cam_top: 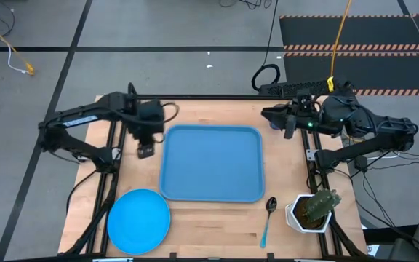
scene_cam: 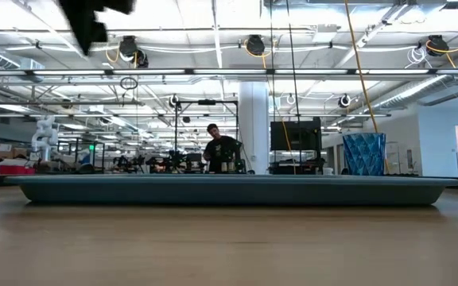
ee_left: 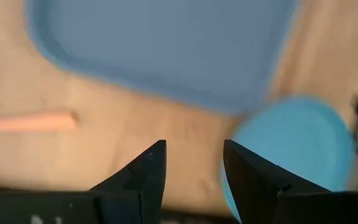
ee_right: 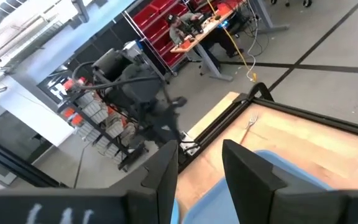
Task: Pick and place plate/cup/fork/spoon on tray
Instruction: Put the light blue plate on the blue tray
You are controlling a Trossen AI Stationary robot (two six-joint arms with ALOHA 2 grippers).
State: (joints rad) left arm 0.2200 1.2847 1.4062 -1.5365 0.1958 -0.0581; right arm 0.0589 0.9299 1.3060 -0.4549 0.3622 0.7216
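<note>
Left gripper point(cam_top: 145, 151) part open, empty, above table left of tray point(cam_top: 212, 163). Plate point(cam_top: 138, 220) near front-left corner: stiff, light, flat, slippery; best pinched at rim.

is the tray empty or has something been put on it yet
Empty: the high view shows the tray bare, with the plate and spoon on the table beside it.

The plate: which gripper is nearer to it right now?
Left. The left gripper hangs open just up-table of the plate; the right gripper waits open past the tray's far corner.
</note>
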